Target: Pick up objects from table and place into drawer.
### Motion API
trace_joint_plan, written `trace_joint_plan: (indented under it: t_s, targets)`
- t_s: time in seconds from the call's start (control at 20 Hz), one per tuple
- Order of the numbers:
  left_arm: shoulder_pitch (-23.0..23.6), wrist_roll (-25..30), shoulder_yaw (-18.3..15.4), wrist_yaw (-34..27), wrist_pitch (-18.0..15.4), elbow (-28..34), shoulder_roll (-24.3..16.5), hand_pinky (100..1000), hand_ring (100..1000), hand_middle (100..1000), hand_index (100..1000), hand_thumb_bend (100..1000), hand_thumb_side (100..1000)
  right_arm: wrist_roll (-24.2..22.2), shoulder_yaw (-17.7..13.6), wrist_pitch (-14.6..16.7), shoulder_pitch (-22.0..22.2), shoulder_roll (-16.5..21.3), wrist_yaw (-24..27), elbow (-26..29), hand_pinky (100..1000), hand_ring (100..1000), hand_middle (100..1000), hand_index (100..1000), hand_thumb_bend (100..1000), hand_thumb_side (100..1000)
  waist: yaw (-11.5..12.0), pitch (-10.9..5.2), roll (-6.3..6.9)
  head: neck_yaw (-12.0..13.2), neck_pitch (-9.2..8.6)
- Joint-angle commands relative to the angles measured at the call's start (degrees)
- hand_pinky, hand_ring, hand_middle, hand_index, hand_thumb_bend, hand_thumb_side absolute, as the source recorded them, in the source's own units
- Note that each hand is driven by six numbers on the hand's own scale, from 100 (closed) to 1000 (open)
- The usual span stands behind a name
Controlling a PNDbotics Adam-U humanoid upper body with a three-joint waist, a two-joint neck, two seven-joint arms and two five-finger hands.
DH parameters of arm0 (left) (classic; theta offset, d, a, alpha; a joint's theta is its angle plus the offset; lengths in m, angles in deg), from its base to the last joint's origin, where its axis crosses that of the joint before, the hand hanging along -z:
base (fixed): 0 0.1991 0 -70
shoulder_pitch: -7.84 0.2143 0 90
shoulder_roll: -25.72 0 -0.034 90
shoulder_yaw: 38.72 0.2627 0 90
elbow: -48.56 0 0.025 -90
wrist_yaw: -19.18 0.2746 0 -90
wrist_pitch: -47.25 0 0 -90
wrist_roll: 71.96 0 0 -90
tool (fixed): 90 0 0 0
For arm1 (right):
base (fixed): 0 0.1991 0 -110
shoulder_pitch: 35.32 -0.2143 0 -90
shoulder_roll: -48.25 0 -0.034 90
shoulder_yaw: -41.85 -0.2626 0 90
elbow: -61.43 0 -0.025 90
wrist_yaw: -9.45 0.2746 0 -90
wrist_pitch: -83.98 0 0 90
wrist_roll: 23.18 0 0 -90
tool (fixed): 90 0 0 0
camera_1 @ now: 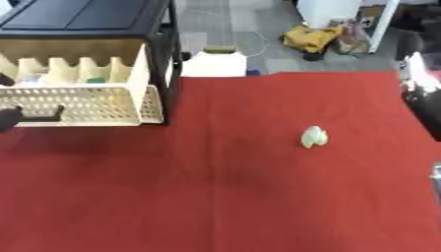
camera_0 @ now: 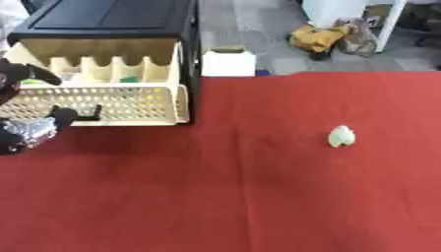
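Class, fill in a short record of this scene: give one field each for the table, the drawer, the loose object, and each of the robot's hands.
table: red cloth, one loose object on it
drawer: cream, perforated front, pulled open from a black cabinet; something green inside
object: small, pale green, alone on the cloth, right of the drawer, untouched
left hand: at the drawer's black handle, fingers open
right hand: raised at the far right, in the right eye view only

We see the cabinet (camera_0: 112,19) at the table's (camera_0: 258,197) far left, its drawer (camera_0: 103,101) pulled out toward us. The left hand (camera_0: 26,128) sits at the drawer's front. An object (camera_0: 341,136) lies well right, a box (camera_0: 228,63) behind the table.
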Motion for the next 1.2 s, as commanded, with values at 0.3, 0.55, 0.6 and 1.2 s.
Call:
trace_joint_plan:
  t_s: [0.3,0.55,0.6,1.2]
  targets:
    - [-2.7,-8.8,-1.4,-5.2,-2.5,0.7,2.9,100,100,100,817,332,1000,-1.9,1.0,-1.3,-4.2,7.6,-5.5,-1.5,696,794,565,798,438,799,0.6,-1.77,0.27,-0.7,0.78]
    - [-3.5,-17.1,-2.2,-10.5,-1.6,0.7,6.0,100,100,100,797,352,1000,-4.0,2.5,-0.5,-7.0,11.7,-10.2,-5.5,695,789,578,792,427,966,0.9,-2.13,0.54,-1.4,0.85]
    - [-3.6,-18.9,-2.3,-11.6,-1.4,0.7,6.8,100,100,100,793,359,1000,-4.5,2.9,-0.1,-7.5,12.5,-11.1,-6.4,696,789,582,792,432,981,0.9,-2.19,0.55,-1.5,0.90]
    - [-0.1,-35.4,-3.7,-24.7,1.9,0.7,18.9,100,100,100,754,199,1000,-12.0,7.4,9.9,-13.7,21.2,-17.9,-21.0,719,808,615,796,543,910,1.5,-2.60,0.21,-3.0,0.96]
